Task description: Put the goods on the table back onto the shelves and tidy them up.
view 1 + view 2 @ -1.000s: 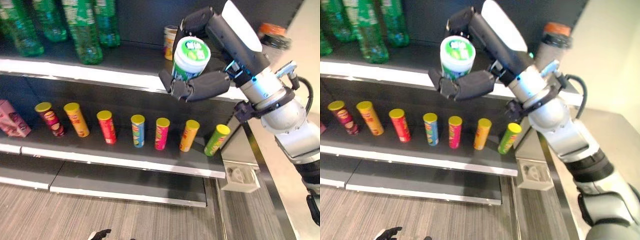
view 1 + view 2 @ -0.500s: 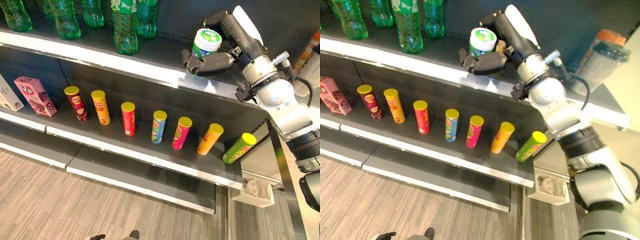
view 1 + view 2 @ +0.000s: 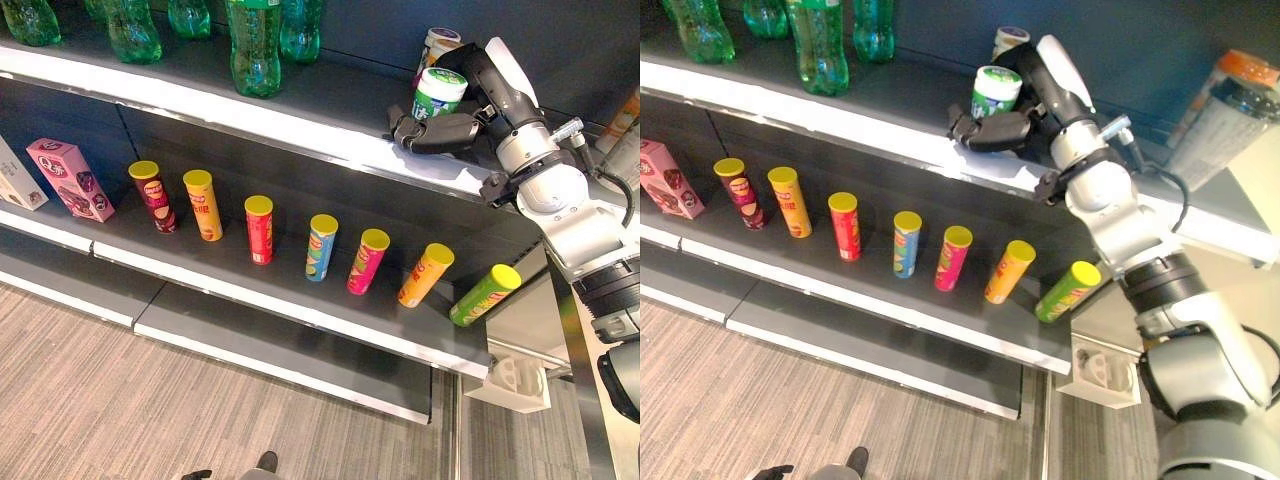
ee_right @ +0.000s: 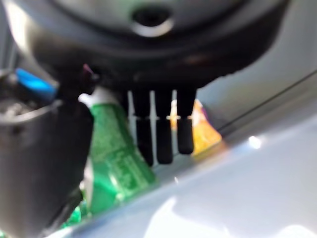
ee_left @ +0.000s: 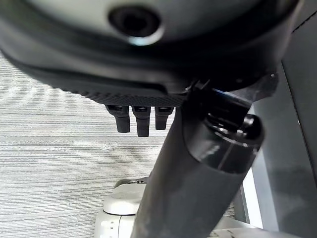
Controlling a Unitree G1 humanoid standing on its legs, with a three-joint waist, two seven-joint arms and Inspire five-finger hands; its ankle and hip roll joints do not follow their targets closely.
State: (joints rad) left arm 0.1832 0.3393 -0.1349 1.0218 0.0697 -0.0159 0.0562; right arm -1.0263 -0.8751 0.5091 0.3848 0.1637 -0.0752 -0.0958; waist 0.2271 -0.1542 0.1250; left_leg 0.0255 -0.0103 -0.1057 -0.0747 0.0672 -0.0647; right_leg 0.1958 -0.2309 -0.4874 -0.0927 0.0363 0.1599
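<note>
Canister in right robot hand; tub just behind.

Both eye views look down from the robot's head at the shelves from a little way off. They sit side by side and share the row of cans, the bottles and the right hand at the top shelf's front edge. The right wrist view looks very close along its fingers at that shelf. The left wrist view faces the floor past its fingers.
</note>
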